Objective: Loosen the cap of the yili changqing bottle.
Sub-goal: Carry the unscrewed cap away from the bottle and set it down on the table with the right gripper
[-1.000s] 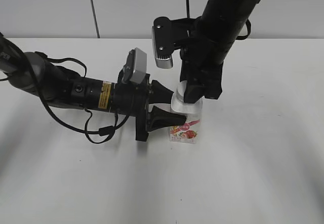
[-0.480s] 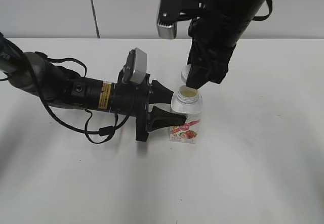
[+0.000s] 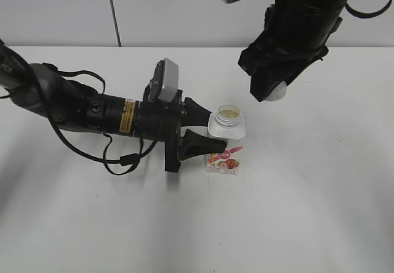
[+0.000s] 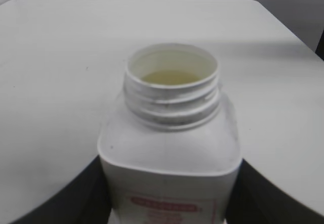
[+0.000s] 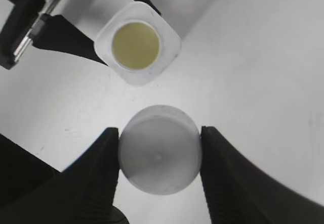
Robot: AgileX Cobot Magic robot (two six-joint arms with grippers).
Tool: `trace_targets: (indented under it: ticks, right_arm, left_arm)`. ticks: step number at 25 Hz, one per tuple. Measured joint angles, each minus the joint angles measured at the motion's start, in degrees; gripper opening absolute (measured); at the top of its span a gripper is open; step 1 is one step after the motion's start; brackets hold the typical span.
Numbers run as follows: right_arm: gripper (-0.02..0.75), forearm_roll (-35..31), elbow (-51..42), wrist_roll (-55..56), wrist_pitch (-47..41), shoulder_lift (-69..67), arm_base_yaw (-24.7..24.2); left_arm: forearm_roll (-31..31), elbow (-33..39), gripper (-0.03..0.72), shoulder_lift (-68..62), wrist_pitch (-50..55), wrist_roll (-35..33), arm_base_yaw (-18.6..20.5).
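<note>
Moved since a second ago: the right hand [image 5: 160, 164] has lifted from the bottle's neck, up and to the right of it, taking the small round white plastic cap [image 5: 160, 155] along; the left hand and the bottle have not shifted.
Bottle: the small white squarish plastic yili changqing bottle [image 3: 226, 142], pink-red fruit label to the front, stands upright on the white worktop [image 3: 320, 199]; its wide threaded neck [image 4: 172, 95] is open and pale yellow liquid shows inside.
Left hand: the left hand [image 3: 209, 129] reaches in level from the bottle's left, a dark finger [image 3: 198, 143] on each side of the body, clenched on it and steadying it.
Right hand: grasping the cap between its two dark fingers [image 5: 98, 166], cap top facing the wrist camera.
Cap relative to bottle: clear of the neck, raised well above it and off to its right, not touching; in the right wrist view the open mouth lies just beyond the cap.
Step in hand: by my judgement the loosening is already done and overshot, since the cap is fully off.
Next move: probably carrying the cap to bare worktop right of the bottle and setting it down, or bringing it back over the neck; the left hand should hold firm so the open bottle does not tip and spill.
</note>
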State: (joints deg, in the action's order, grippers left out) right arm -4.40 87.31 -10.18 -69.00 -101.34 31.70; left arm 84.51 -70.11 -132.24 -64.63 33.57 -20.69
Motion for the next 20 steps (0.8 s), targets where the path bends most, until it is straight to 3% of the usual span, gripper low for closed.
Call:
trace_targets:
  ticks: [4, 11, 15, 20]
  right_arm:
    - [0.388, 0.98, 0.0, 3.36, -0.28, 0.05, -2.36]
    - [0.388, 1.01, -1.44, 5.53, 2.64, 0.2, -11.79]
    - [0.388, -0.09, -7.99, 6.97, 10.04, 0.39, -15.32]
    - [0.388, -1.11, -17.85, 10.9, 24.82, 0.39, -15.55]
  left_arm:
    - [0.0, 0.0, 0.386, 0.0, 0.0, 0.0, 0.0]
    - [-0.05, 0.0, 0.386, 0.0, 0.0, 0.0, 0.0]
    - [-0.05, 0.0, 0.386, 0.0, 0.0, 0.0, 0.03]
    - [-0.05, 0.0, 0.386, 0.0, -0.11, 0.0, 0.03]
